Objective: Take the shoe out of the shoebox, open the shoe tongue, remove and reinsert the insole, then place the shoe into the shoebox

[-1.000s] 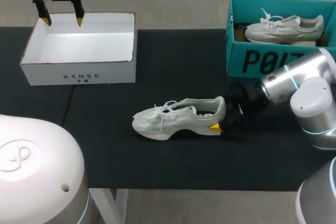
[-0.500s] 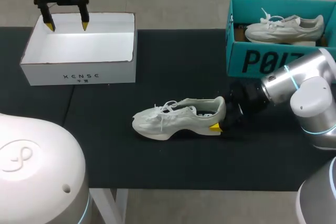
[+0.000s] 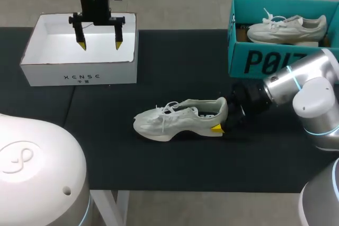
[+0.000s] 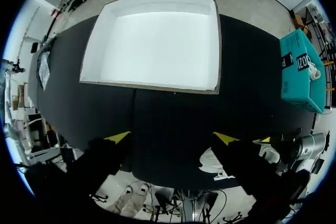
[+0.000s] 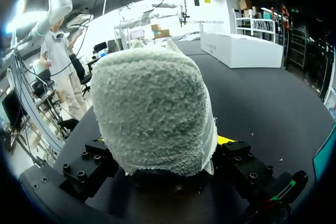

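Observation:
A white sneaker (image 3: 180,119) stands upright on the black table, toe to the left. My right gripper (image 3: 223,116) is at its heel, one finger on each side, shut on the shoe; only one yellow tip (image 3: 217,128) shows. The fuzzy heel (image 5: 155,114) sits between the fingers in the right wrist view. My left gripper (image 3: 98,42) hangs open over the table just in front of the empty white shoebox (image 3: 79,72). In the left wrist view the white shoebox (image 4: 157,40) lies ahead of the open left gripper (image 4: 172,139), and the shoe (image 4: 212,162) shows beside one finger.
A teal shoebox (image 3: 265,59) stands at the back right with another white shoe (image 3: 286,27) in it. Bare black table lies between the white box and the sneaker.
My left arm has swung from the white box's far left corner to the right and nearer, over the table just in front of the box. The right gripper and the shoe have kept still.

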`<state>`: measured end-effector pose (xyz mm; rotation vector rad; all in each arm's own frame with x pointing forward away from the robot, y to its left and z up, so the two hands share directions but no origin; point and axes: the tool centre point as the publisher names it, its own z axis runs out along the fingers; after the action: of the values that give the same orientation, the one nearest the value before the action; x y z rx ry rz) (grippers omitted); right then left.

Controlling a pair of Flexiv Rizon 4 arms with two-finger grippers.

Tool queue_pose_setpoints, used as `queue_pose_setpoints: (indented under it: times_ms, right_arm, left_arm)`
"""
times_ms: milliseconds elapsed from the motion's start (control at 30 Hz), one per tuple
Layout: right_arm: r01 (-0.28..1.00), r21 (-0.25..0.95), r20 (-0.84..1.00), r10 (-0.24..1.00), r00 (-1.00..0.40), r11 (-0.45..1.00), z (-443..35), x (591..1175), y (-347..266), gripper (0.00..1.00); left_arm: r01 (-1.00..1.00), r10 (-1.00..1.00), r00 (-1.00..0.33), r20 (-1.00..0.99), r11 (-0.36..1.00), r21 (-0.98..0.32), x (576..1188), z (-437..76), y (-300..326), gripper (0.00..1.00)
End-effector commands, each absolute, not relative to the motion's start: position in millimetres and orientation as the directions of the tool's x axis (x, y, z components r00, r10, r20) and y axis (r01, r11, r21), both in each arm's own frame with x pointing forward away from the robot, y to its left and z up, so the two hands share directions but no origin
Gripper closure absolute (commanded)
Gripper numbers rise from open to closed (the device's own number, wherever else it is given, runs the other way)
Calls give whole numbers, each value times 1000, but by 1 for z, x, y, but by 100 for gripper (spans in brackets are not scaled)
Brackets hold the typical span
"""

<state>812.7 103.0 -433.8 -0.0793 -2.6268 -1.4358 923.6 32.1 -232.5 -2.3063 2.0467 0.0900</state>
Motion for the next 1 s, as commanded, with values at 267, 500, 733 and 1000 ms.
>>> queue_pose_setpoints:
  times_ms: [267, 500, 733, 1000]
  right_arm:
    - [117, 831, 154, -23, -988, 544, -442, 812, 107, 100]
    - [117, 831, 154, -23, -988, 544, -442, 812, 107, 100]
    - [117, 831, 154, -23, -988, 544, -442, 812, 107, 100]
    - [117, 831, 154, -23, -988, 544, -442, 812, 107, 100]
  left_arm:
    - [-994, -989, 112, -97, -112, -10, 921, -236, 26, 0]
    - [-989, -986, 135, -102, -127, -82, 909, -226, -4, 0]
    - [-985, -989, 125, -81, -114, -133, 886, -219, -58, 0]
    - [-979, -994, 86, -68, -72, -189, 870, -237, -113, 0]
